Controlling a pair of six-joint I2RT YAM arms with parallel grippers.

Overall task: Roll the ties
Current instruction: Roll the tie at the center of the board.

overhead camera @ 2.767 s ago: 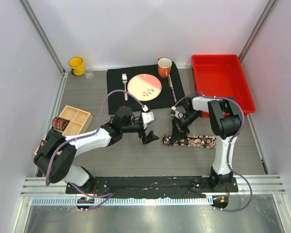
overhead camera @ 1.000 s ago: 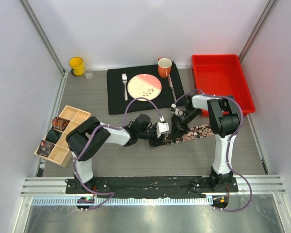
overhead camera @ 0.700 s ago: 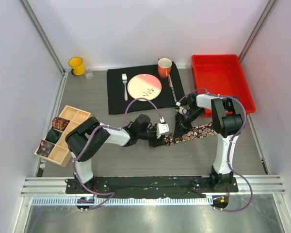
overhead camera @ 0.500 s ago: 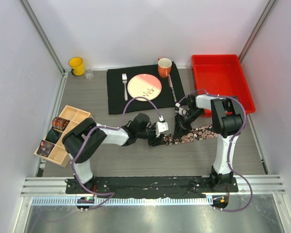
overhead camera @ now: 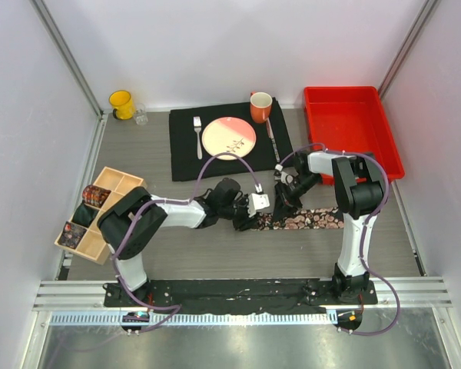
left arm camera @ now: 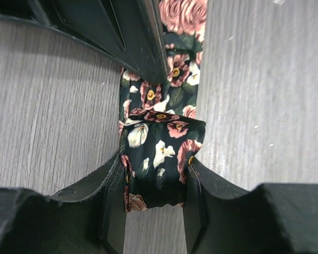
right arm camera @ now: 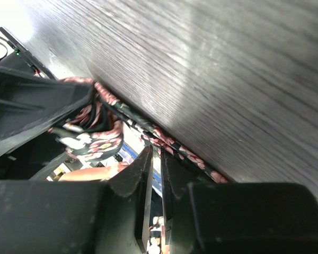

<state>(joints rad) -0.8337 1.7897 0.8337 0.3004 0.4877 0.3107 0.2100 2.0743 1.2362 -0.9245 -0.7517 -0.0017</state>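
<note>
A black tie with pink flowers (overhead camera: 311, 221) lies flat on the table, running left to right. Its left end is folded into a small wad (left arm camera: 160, 151). My left gripper (overhead camera: 246, 221) is shut on that wad, one finger on each side (left arm camera: 156, 165). My right gripper (overhead camera: 280, 208) stands just right of it with its tips down at the tie. In the right wrist view its jaws (right arm camera: 155, 152) leave only a thin slit with light showing through, and the tips meet the tie's edge (right arm camera: 172, 144). Coiled ties (overhead camera: 92, 195) sit in the wooden box.
A wooden divided box (overhead camera: 117, 192) stands at the left. A black placemat (overhead camera: 186, 157) at the back holds a plate (overhead camera: 229, 137), fork (overhead camera: 197, 134) and knife (overhead camera: 273, 140), with an orange mug (overhead camera: 260, 106) at its corner. Yellow mug (overhead camera: 121, 104) back left, red bin (overhead camera: 349, 131) back right.
The tie's right part has swung from a slant toward the back down to a straight line. The right gripper shifted slightly. The left gripper, apart from the tie 2.8 s ago, now holds it.
</note>
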